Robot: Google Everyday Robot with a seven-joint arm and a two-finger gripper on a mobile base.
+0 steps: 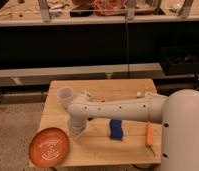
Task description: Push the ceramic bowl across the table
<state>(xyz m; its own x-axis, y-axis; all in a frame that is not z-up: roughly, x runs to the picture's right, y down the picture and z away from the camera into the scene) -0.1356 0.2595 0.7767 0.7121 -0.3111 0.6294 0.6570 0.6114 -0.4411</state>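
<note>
While fingers [75,131] hover | one ceramic bowl [49,146] | one table [100,90]

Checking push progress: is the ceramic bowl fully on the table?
No. The ceramic bowl overhangs the table at its front-left corner, beside the gripper.

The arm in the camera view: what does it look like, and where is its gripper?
The arm is a smooth white tube dotted with small dark holes, widening to a bulky white shoulder at right. No cables or markings show. The gripper, at its white elbow-like end, sits beside the bowl.
</note>
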